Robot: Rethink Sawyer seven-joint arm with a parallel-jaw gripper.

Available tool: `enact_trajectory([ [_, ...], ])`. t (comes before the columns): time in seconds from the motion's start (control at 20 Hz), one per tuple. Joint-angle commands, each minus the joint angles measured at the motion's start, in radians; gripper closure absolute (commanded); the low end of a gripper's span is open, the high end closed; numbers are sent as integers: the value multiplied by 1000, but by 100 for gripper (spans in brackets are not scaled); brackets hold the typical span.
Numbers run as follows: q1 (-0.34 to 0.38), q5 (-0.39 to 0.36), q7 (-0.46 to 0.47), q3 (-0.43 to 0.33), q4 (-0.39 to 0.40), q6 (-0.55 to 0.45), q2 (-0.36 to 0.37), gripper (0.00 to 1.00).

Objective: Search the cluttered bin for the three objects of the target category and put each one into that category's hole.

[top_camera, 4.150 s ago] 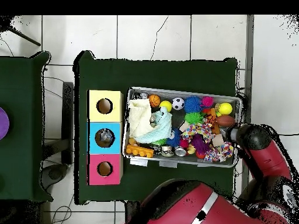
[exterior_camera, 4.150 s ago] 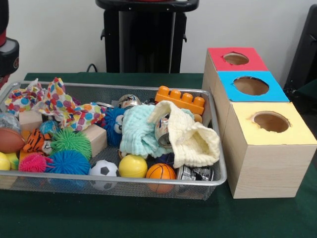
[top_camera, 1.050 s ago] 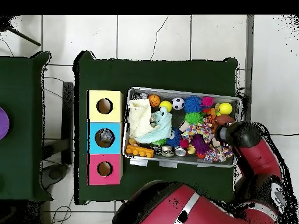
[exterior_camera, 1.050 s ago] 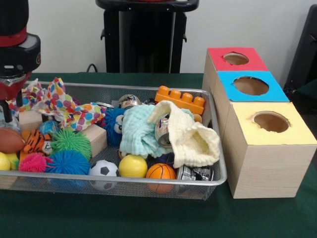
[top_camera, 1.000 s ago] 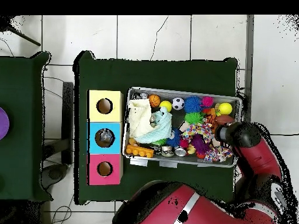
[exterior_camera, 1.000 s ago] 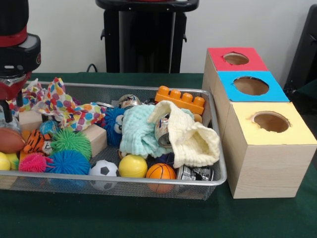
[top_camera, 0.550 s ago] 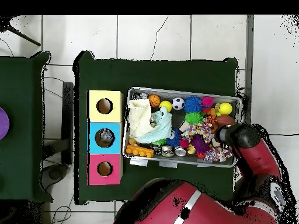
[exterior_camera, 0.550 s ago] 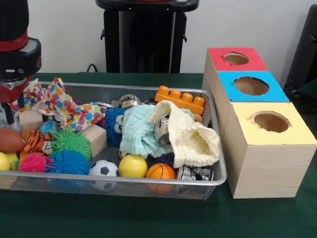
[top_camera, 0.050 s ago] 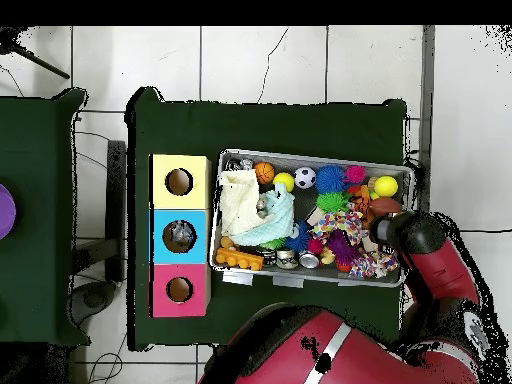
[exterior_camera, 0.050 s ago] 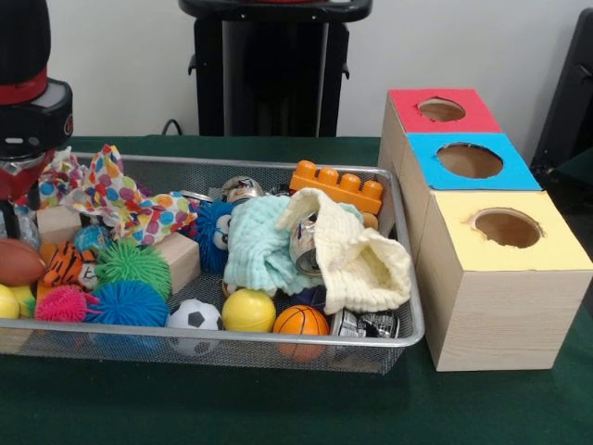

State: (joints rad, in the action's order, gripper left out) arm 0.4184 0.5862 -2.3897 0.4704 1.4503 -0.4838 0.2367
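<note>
A wire-mesh bin (exterior_camera, 0.050 s ago: 408, 326) is seen on a green tablecloth (exterior_camera, 0.050 s ago: 278, 408), filling the left and centre of the front view. The red and black arm (exterior_camera, 0.050 s ago: 28, 83) is seen at the upper left edge of the front view, above the bin's left end; in the overhead view it covers the bin's right end at centre right. The gripper (exterior_camera, 0.050 s ago: 11, 218) is mostly cut off at the left edge, and it is open. Just beside it, a brown toy football (exterior_camera, 0.050 s ago: 18, 262), a tiger-striped toy (exterior_camera, 0.050 s ago: 67, 263) and a polka-dot cloth (exterior_camera, 0.050 s ago: 120, 199) are seen. Lower left in the bin, a green spiky ball (exterior_camera, 0.050 s ago: 134, 264), a blue spiky ball (exterior_camera, 0.050 s ago: 128, 303) and a pink spiky ball (exterior_camera, 0.050 s ago: 63, 304) are grouped together, with a wooden block (exterior_camera, 0.050 s ago: 178, 260) just behind them. Along the front rim, a small soccer ball (exterior_camera, 0.050 s ago: 195, 317), a yellow ball (exterior_camera, 0.050 s ago: 248, 311) and a small basketball (exterior_camera, 0.050 s ago: 300, 322) are lined up. At the centre, a pale blue cloth (exterior_camera, 0.050 s ago: 259, 243) and a cream cloth (exterior_camera, 0.050 s ago: 366, 264) are draped around a metal can (exterior_camera, 0.050 s ago: 304, 243), and an orange toy brick (exterior_camera, 0.050 s ago: 336, 186) is set at the back. At the right of the frame, three wooden boxes are placed in a row touching each other, each with a round hole: a red-topped box (exterior_camera, 0.050 s ago: 443, 111) farthest up, a blue-topped box (exterior_camera, 0.050 s ago: 471, 159) in the middle, and a yellow-topped box (exterior_camera, 0.050 s ago: 505, 232) lowest.
</note>
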Motion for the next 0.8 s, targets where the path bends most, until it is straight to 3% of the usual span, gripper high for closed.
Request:
enact_trajectory([
  [0.05, 42, 8, -123, -146, -11, 67, -102, 0],
  [0.8, 49, -39, -82, -130, -49, 71, -122, 0],
])
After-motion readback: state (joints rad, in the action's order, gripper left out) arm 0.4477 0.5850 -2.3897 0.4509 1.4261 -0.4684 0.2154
